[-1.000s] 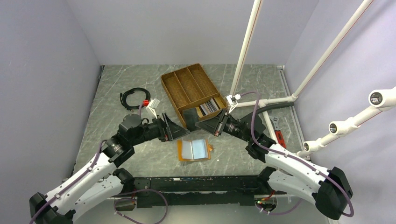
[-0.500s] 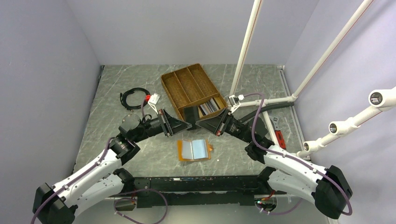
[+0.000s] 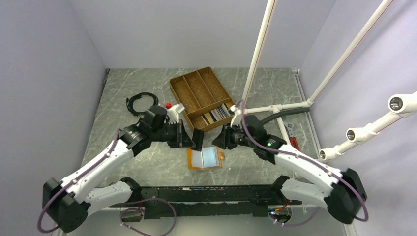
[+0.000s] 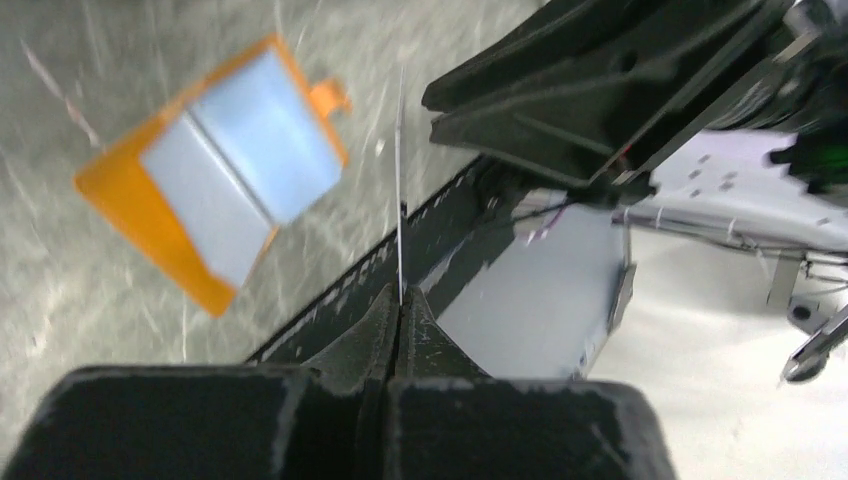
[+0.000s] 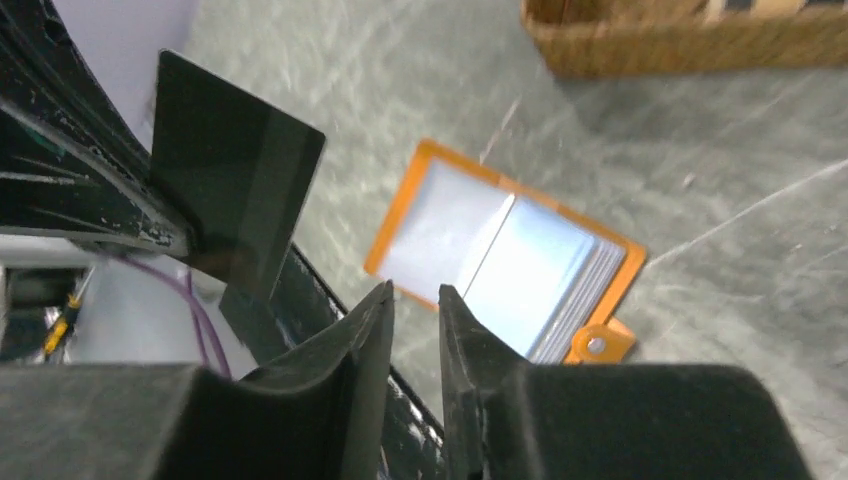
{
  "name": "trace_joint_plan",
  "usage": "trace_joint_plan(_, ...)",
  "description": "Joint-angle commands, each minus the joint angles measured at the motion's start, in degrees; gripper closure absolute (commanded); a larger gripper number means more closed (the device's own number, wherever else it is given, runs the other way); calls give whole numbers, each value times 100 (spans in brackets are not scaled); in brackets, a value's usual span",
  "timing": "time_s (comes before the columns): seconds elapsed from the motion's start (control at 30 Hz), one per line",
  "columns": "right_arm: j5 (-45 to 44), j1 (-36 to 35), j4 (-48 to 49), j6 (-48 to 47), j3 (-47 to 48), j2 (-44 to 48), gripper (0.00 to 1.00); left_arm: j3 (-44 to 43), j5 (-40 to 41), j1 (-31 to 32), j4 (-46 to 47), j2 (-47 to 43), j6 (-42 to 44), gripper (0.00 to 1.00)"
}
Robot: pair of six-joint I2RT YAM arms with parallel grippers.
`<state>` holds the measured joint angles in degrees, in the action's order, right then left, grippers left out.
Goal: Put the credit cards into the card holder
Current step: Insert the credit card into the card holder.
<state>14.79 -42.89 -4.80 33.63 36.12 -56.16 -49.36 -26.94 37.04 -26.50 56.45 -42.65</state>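
Observation:
A dark credit card (image 3: 198,140) is pinched in my left gripper (image 3: 194,141), just above the far left edge of the card holder (image 3: 204,158). In the left wrist view the card (image 4: 400,180) shows edge-on, rising from the shut left gripper (image 4: 400,298). The orange holder (image 4: 215,185) lies open on the table with its pale blue lining up. My right gripper (image 5: 415,295) hovers over the holder (image 5: 500,255), slightly open with nothing between its fingers; the dark card (image 5: 235,200) is to its left. More credit cards (image 3: 220,112) lie in the tray.
A brown divided wicker tray (image 3: 196,88) stands behind the holder. A black cable coil (image 3: 140,102) lies at the left. White pipes (image 3: 258,54) rise at the right, and a red tool (image 3: 294,142) lies beside them.
My left gripper shut on the dark card and my right gripper opened and let it go. Both grippers moved lower.

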Motion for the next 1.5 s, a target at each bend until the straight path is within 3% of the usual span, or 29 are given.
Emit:
trace_joint_plan(0.0, 1060, -8, 5, -510, 321, -908, 85, 186, -937, -67, -622, 481, 234, 100)
trace_joint_plan(0.07, 1283, -1, 397, -331, 279, -1259, 100, 376, -1196, -144, -222, 617, -13, 100)
trace_joint_plan(0.37, 1195, 157, 1169, -52, 42, -2401, 100, 1140, -1550, -220, 1021, 1564, -732, 100)
trace_joint_plan(0.7, 1328, 439, 1785, 45, -466, -3041, 100, 1522, -1791, -616, 1490, 2056, -485, 100)
trace_joint_plan(1.47, 1355, 475, 1827, 17, -544, -3165, 100, 2035, -2034, -734, 2605, 2521, -510, 100)
